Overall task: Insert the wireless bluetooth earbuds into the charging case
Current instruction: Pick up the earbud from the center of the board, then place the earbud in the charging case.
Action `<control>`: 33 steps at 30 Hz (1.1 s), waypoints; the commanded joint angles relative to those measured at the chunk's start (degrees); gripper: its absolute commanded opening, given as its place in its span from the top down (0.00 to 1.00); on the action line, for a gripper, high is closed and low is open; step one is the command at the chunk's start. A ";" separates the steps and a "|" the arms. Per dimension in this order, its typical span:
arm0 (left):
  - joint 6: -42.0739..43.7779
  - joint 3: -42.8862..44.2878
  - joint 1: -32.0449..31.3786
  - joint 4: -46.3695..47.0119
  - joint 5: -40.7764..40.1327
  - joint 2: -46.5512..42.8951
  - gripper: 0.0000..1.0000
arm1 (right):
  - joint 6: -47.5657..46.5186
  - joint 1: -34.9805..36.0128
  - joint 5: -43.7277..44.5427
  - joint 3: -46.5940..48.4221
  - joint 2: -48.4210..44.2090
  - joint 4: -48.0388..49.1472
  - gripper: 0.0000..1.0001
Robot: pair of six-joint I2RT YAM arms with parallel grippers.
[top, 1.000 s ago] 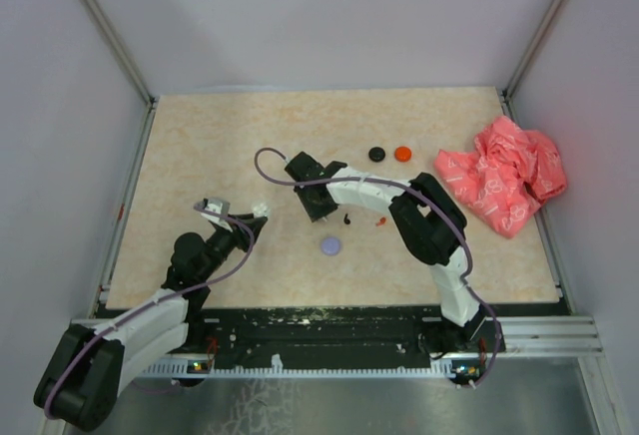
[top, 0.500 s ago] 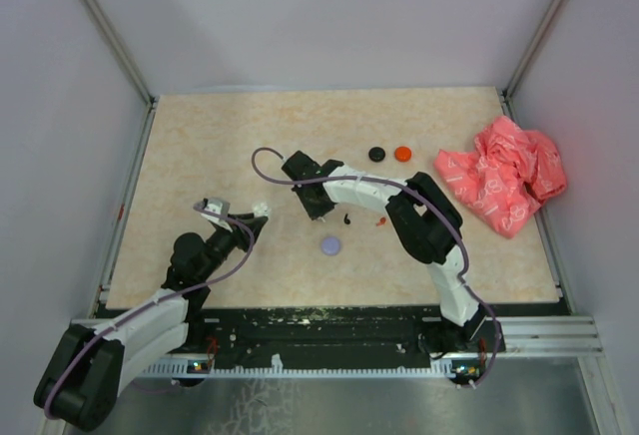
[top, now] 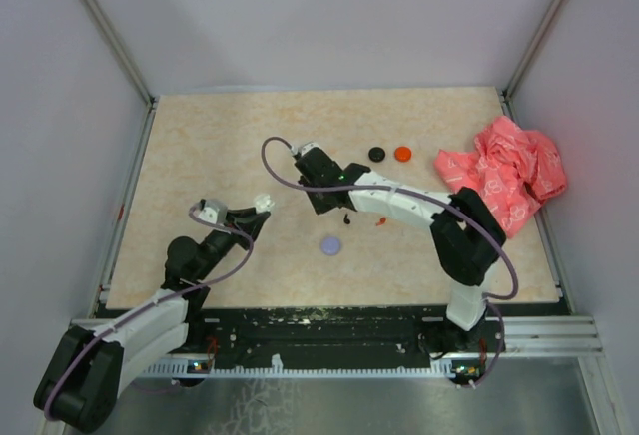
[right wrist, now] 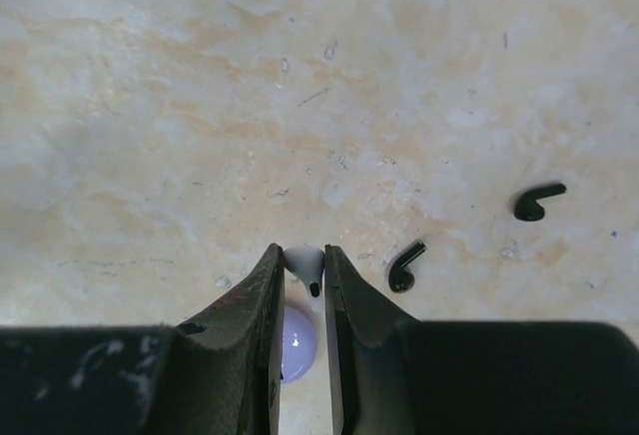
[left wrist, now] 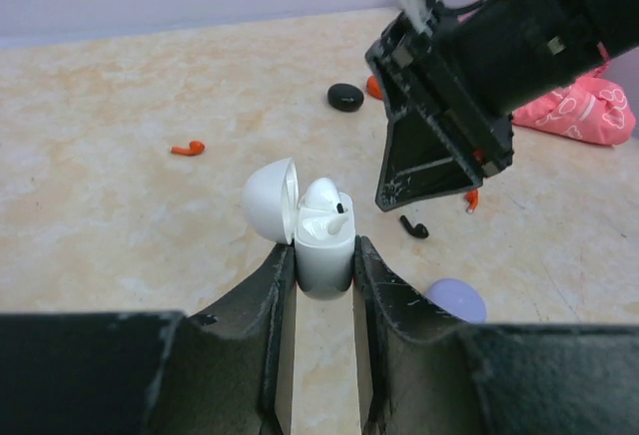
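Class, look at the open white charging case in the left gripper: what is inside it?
One white earbud sits in the charging case, its rounded top showing beside the opened lid. Its stem and the case's lower inside are hidden by the walls and left gripper.

A beige, marbled worktop point(top: 220, 136) is closed in by pale grey walls point(top: 329, 16) at the back and on both sides, with slanting metal posts point(top: 105, 31) in the far corners. A crumpled pink-red plastic bag point(top: 502, 174) with white print lies at the worktop's right edge, against the right wall. To its left, a black disc point(top: 376, 154) and an orange-red disc point(top: 402, 153) lie just beside each other, not touching. A lilac disc point(top: 330, 245) lies flat nearer the front, well apart from those two. A grooved metal rail point(top: 549, 333) runs along the near edge.
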 commanded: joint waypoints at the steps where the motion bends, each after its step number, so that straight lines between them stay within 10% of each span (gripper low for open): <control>1: 2.92 -2.55 0.38 7.37 4.97 -1.23 1.00 | -1.53 1.64 2.04 -3.20 -11.02 10.56 0.87; 18: 2.16 -1.71 0.38 21.68 18.69 1.54 1.00 | -9.44 10.16 -2.24 -20.37 -36.99 36.50 0.89; 33: -3.36 0.26 0.38 26.05 22.24 4.08 1.00 | -13.94 17.06 -7.13 -25.03 -36.14 50.55 0.89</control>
